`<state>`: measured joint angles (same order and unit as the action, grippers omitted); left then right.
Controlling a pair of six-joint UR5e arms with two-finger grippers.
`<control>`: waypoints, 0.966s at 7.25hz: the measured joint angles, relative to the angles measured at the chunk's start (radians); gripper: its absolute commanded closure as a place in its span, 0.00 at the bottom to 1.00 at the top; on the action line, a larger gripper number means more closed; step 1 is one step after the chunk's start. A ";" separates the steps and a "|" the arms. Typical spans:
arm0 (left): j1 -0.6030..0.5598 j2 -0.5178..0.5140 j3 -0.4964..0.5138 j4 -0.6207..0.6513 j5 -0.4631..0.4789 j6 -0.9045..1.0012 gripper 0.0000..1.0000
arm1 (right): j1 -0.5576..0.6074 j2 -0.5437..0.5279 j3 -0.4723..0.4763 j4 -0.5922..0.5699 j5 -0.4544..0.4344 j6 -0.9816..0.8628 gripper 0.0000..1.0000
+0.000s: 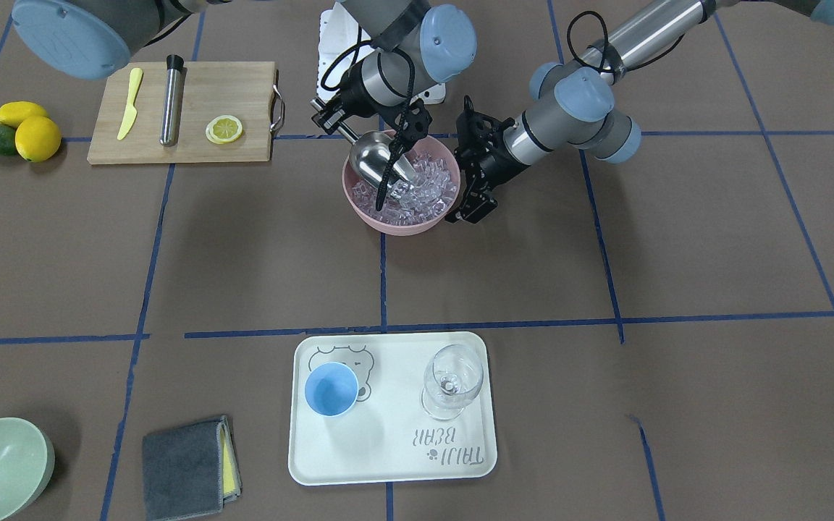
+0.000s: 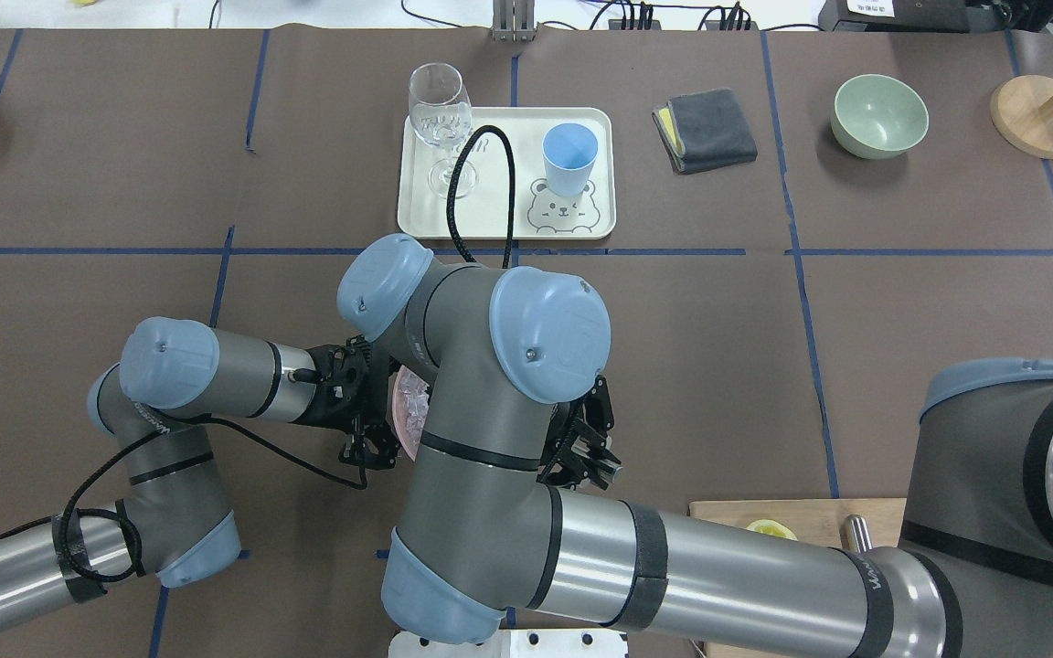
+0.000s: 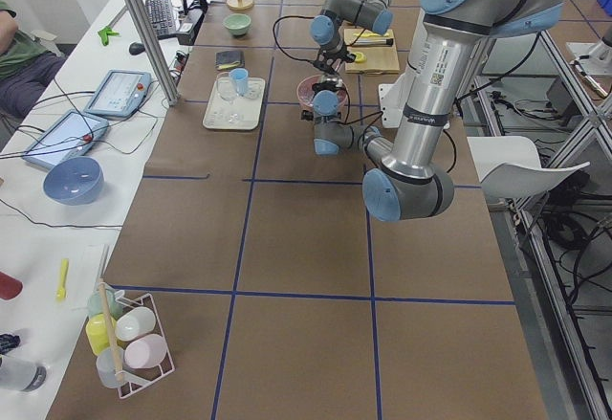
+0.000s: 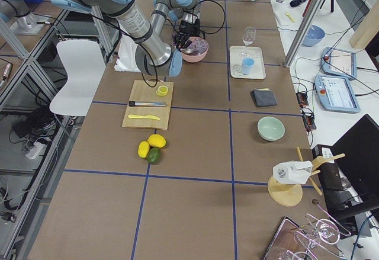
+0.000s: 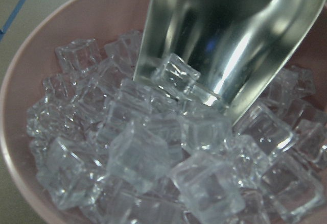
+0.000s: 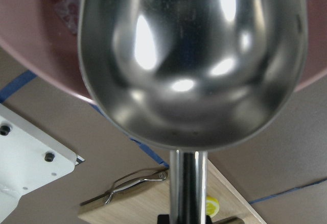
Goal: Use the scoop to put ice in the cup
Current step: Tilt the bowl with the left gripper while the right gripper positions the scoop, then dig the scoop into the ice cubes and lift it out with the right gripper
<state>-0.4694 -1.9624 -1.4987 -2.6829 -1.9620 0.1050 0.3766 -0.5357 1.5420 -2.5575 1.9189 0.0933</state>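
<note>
front: opposite side, steep | overhead: behind, downward | sides: far, table (image 3: 306,238) ends | wrists: close, both on scoop (image 5: 230,40)

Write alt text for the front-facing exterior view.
The right gripper holds the steel scoop by its handle, trough tipped down into a pink bowl of ice, with the left gripper at the bowl's rim. Nearer the camera, an empty light-blue cup and a stemmed glass stand on a white tray.

Both arms (image 2: 490,512) are grey and silver, with light-blue joint caps (image 2: 549,334), black cables (image 2: 511,194).
</note>
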 measured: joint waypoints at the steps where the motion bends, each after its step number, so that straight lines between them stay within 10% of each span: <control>1: 0.000 0.000 0.000 0.000 0.000 -0.001 0.00 | 0.000 -0.020 0.001 0.045 0.000 0.003 1.00; 7: 0.000 -0.006 0.000 0.002 0.000 -0.002 0.00 | 0.001 -0.177 0.086 0.281 -0.009 0.037 1.00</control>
<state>-0.4694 -1.9681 -1.4987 -2.6804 -1.9620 0.1028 0.3778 -0.7130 1.6279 -2.2765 1.9095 0.1299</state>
